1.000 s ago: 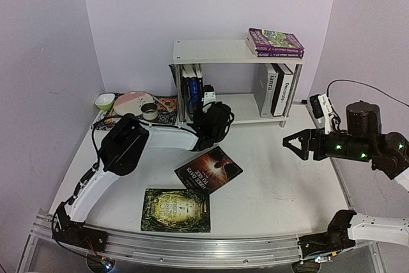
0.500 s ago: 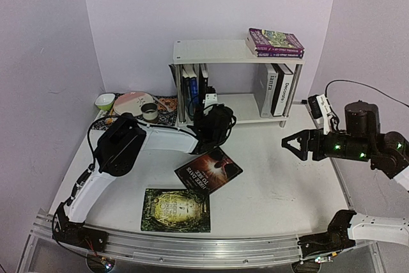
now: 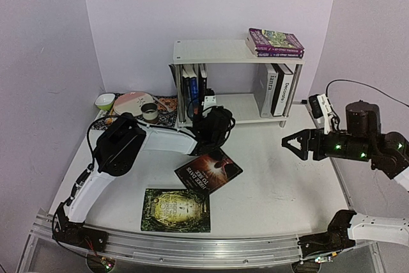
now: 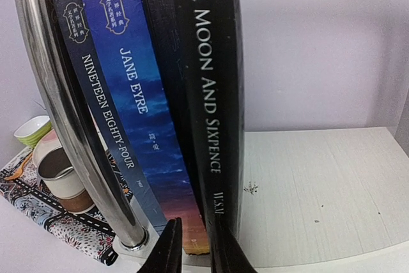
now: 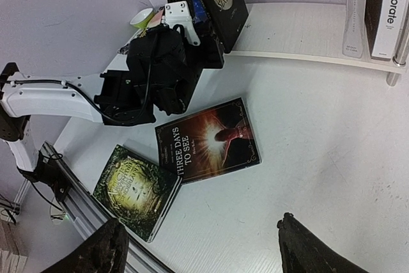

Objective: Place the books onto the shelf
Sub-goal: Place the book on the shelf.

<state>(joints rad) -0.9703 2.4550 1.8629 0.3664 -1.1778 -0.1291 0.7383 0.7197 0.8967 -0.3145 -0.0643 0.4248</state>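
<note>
Standing books in shelf, paperbacks atop

Blind spots around the shelf
The left hand shows only its tips at the wrist view's bottom edge, its grip unclear; upright books run off the top. From above, its wrist hides it. The right hand shows blurred, cropped fingers; white books are cropped too.
</note>
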